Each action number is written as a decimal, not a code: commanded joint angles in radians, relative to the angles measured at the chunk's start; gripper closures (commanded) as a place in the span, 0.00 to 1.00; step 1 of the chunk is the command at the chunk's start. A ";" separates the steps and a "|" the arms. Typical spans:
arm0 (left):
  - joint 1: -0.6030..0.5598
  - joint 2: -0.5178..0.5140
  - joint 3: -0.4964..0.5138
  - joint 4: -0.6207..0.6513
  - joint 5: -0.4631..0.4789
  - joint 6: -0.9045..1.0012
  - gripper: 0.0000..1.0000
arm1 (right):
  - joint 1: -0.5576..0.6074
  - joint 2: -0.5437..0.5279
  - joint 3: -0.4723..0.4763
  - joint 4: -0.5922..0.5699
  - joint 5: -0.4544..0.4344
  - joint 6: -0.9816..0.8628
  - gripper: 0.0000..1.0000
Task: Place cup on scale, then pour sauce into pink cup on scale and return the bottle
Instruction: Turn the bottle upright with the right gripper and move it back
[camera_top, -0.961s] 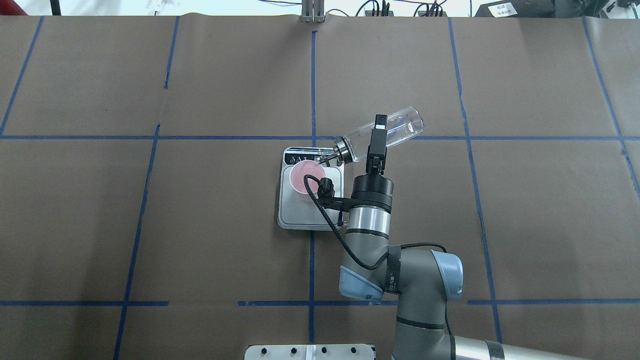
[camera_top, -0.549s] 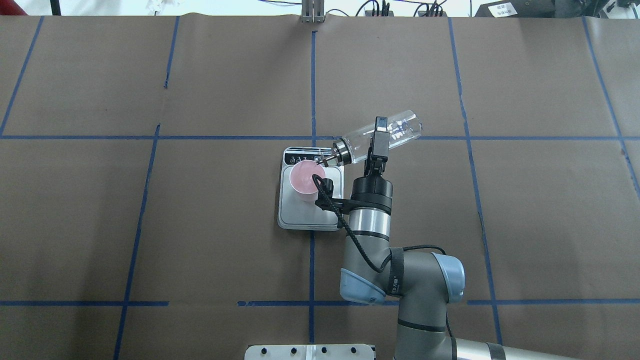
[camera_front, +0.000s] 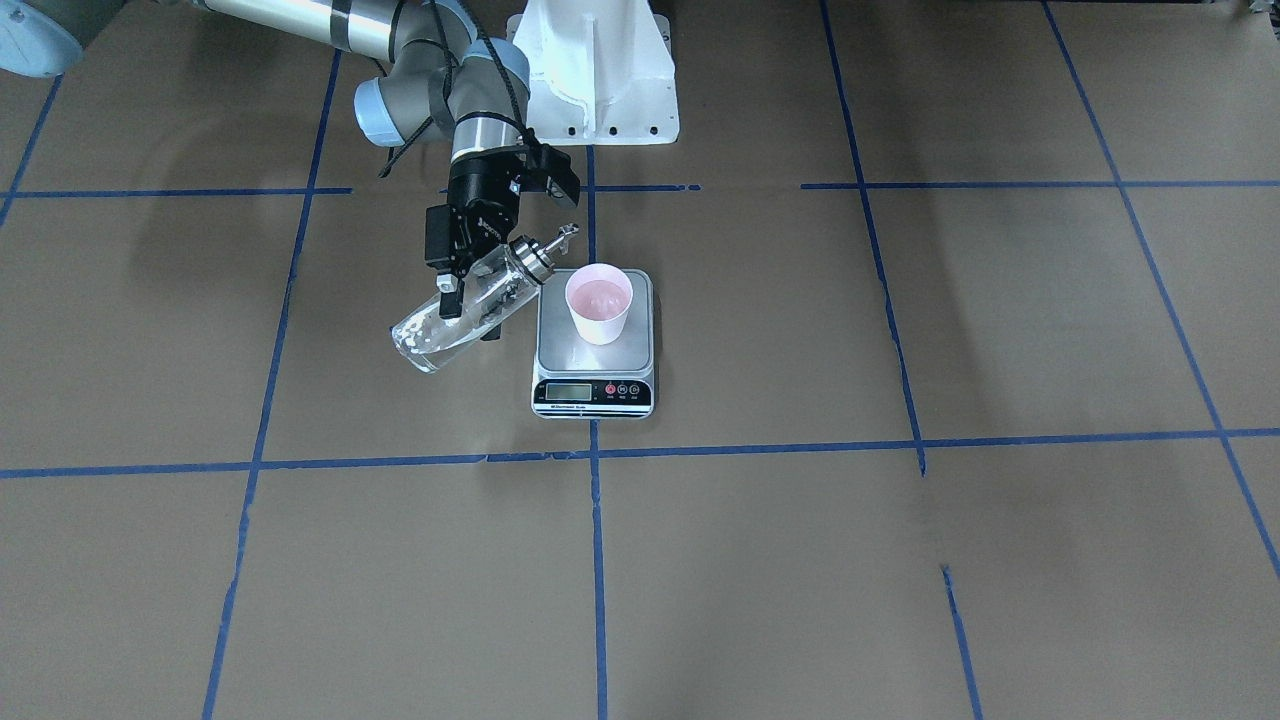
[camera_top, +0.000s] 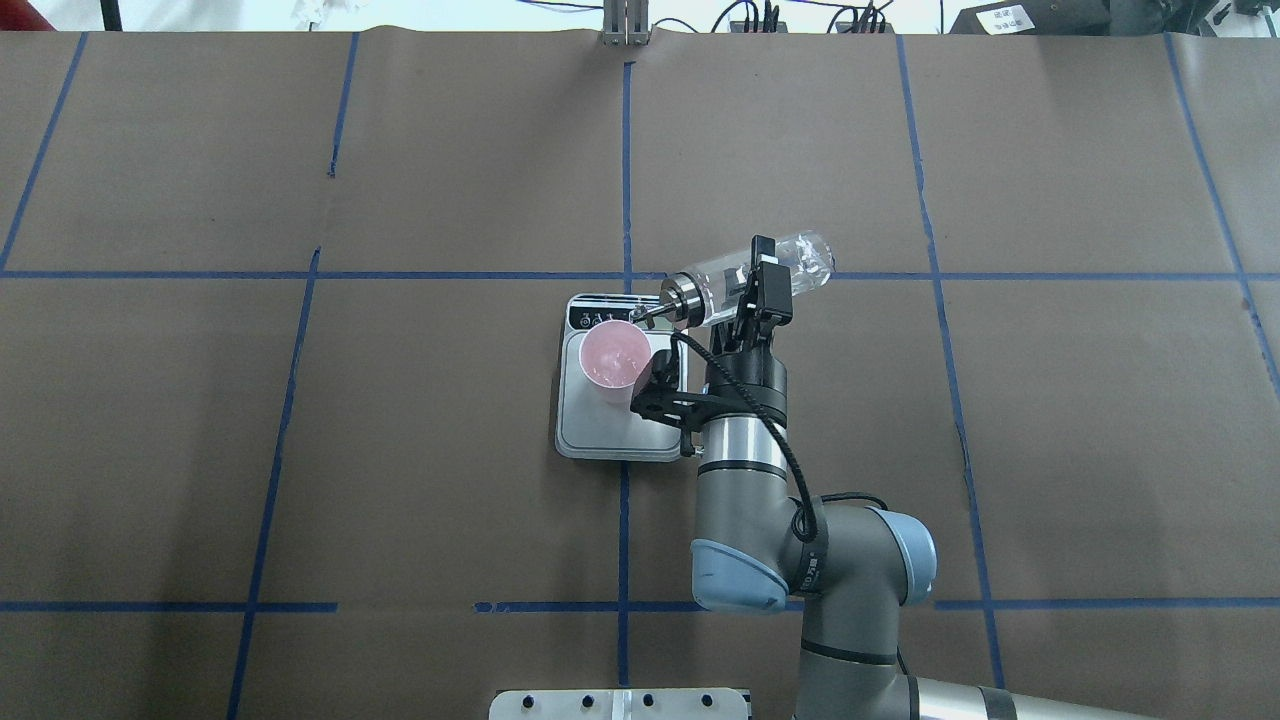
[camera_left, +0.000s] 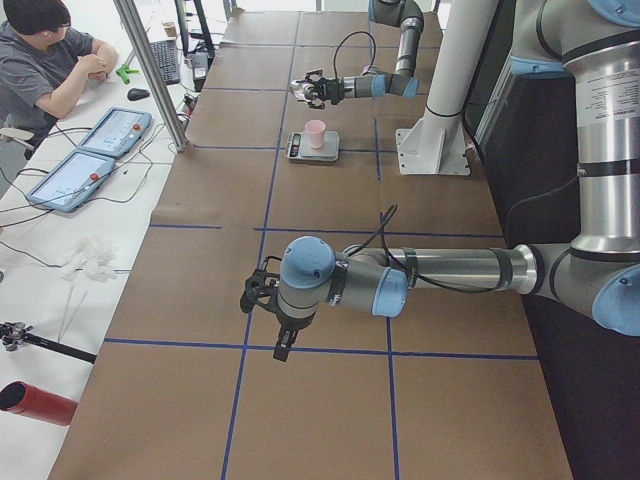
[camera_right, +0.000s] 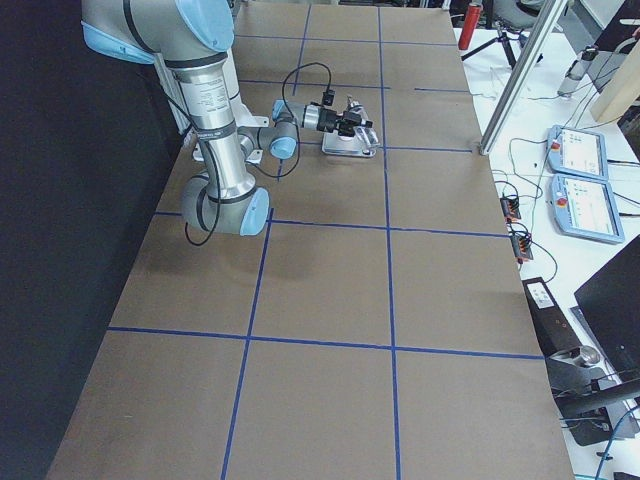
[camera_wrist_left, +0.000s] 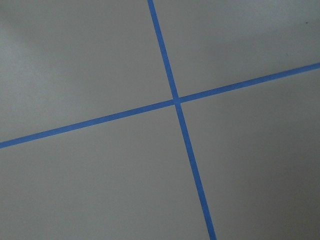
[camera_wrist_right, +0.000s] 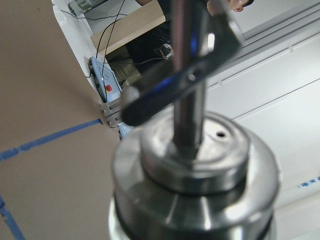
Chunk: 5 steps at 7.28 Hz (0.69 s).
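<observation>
The pink cup (camera_top: 612, 356) stands on the far part of the scale (camera_top: 610, 430), also seen from the front as cup (camera_front: 600, 300) on scale (camera_front: 560, 345). My right gripper (camera_top: 765, 272) is shut on the clear glass bottle (camera_top: 805, 262), held tilted above the table just right of the scale. Its silver spout (camera_top: 645, 314) points at the cup's far right rim. From the front the bottle (camera_front: 425, 345) slants away from the gripper (camera_front: 468, 305). The right wrist view shows the silver cap (camera_wrist_right: 192, 165) close up. My left gripper (camera_left: 256, 292) shows only in the left side view; I cannot tell its state.
The brown table carries a blue tape grid (camera_top: 625, 180). The white robot base (camera_front: 600, 70) stands behind the scale. An operator (camera_left: 50, 60) sits at the far edge beside tablets (camera_left: 95, 165) and a metal post (camera_left: 150, 70).
My right wrist has rotated and the bottle has tipped back, its base swinging lower and closer in. The spout stays near the cup's rim. The cup and scale have not moved.
</observation>
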 joint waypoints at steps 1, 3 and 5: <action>0.000 0.000 0.000 0.000 0.000 0.002 0.00 | 0.005 -0.014 0.056 0.045 0.141 0.259 1.00; 0.000 0.000 0.000 0.000 0.000 0.002 0.00 | 0.008 -0.119 0.187 0.045 0.234 0.494 1.00; 0.000 0.002 -0.002 0.000 0.000 0.002 0.00 | 0.016 -0.170 0.231 0.045 0.293 0.655 1.00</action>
